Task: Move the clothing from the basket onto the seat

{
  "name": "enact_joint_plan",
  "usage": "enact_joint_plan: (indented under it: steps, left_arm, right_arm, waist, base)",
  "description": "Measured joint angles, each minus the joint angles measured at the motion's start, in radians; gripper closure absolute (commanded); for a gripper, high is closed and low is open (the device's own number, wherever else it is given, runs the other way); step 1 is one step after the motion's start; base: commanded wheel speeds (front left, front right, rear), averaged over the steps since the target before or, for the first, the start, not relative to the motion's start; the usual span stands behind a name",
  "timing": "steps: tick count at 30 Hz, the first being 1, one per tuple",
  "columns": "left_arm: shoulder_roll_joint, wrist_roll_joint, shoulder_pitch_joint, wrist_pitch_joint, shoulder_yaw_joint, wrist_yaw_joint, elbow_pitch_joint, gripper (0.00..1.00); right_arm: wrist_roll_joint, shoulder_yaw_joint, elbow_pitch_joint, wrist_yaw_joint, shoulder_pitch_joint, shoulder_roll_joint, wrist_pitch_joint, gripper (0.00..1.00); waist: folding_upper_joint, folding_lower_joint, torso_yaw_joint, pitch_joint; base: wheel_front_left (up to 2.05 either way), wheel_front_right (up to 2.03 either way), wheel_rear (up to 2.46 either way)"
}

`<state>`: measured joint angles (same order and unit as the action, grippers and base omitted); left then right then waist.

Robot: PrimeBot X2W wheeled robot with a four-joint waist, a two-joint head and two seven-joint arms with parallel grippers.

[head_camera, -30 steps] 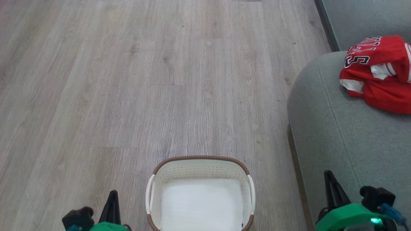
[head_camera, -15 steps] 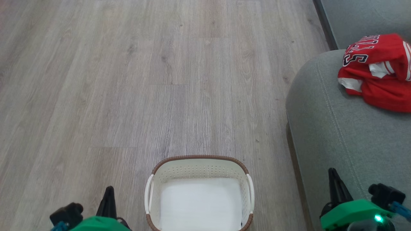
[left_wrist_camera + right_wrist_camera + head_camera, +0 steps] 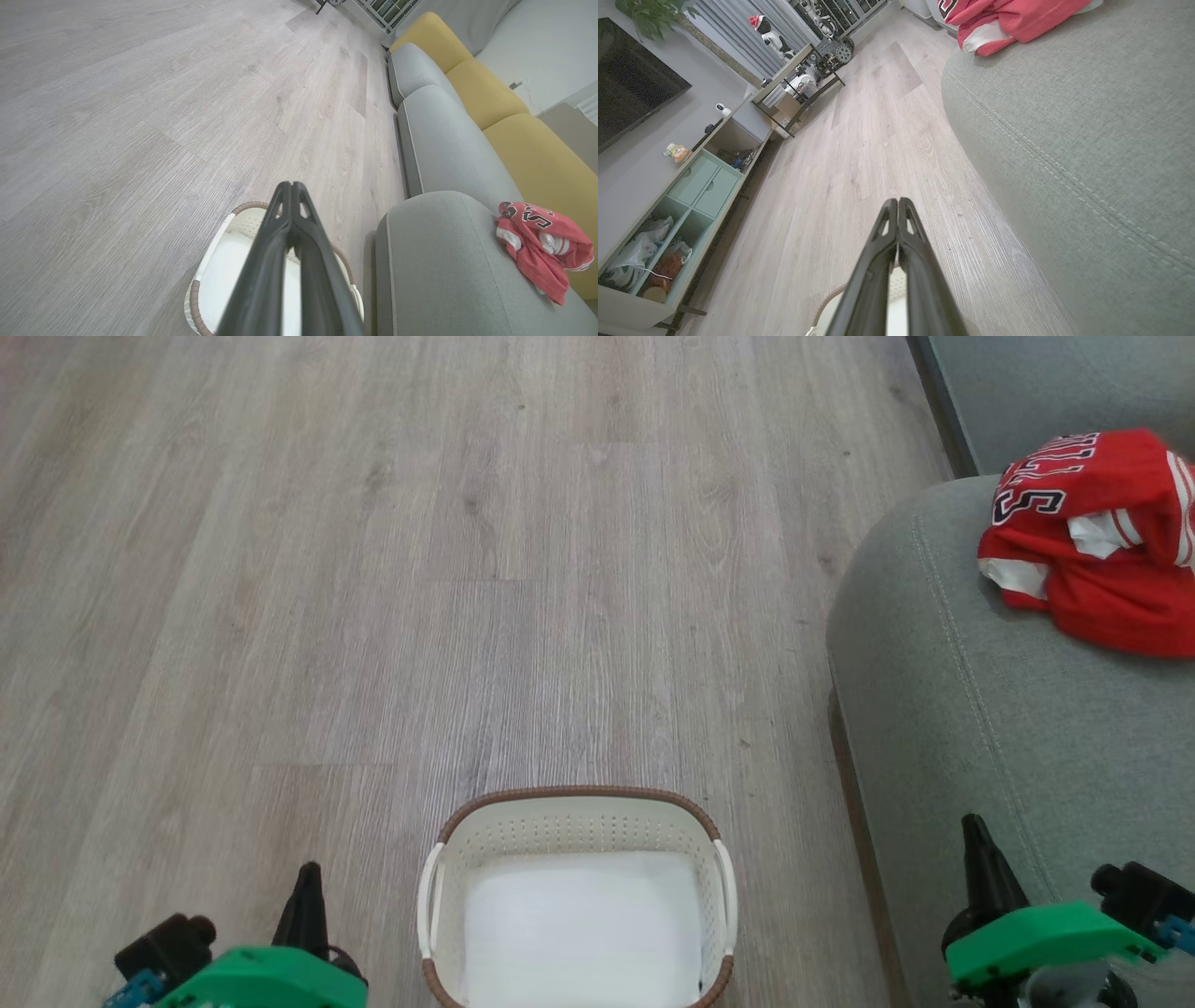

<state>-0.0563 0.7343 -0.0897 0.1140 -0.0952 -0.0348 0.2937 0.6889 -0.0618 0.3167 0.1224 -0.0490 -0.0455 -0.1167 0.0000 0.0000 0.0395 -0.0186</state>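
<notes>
Closest in, the left end effector [image 3: 308, 882] hangs low over the wooden floor [image 3: 467, 569], just left of the laundry basket [image 3: 579, 795]. Its two dark fingers are pressed together and hold nothing. The right end effector [image 3: 976, 835] sits on the basket's other side, by the near edge of the seat cushion [image 3: 934, 691], its fingers likewise tip to tip with nothing between them. The white perforated basket with its brown woven-look rim stands on the floor between the two, its pale bottom bare. To the right the grey-green cushion runs away with its stitched seam. Farther along it the red clothing [image 3: 1102, 551] lies in a crumpled heap, black white-edged lettering and white stripes showing, well apart from the basket. Beyond, yellow back cushions [image 3: 537, 158] line the sofa. Across the room a pale green cabinet [image 3: 696, 182] stands against the wall.
</notes>
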Motion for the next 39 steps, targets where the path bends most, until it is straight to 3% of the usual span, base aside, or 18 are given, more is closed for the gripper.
enact_joint_plan:
  steps: [39]
  left_arm:
    - [0.006,0.415,0.070,-0.105,0.080,0.075,-0.006,1.00]
  right_arm:
    - [0.438,-0.034,-0.016,0.000,0.045,0.001,0.109,1.00]
  waist:
    - [0.0000,0.0000,-0.019,0.010]
  base:
    - [0.00,0.00,0.00]
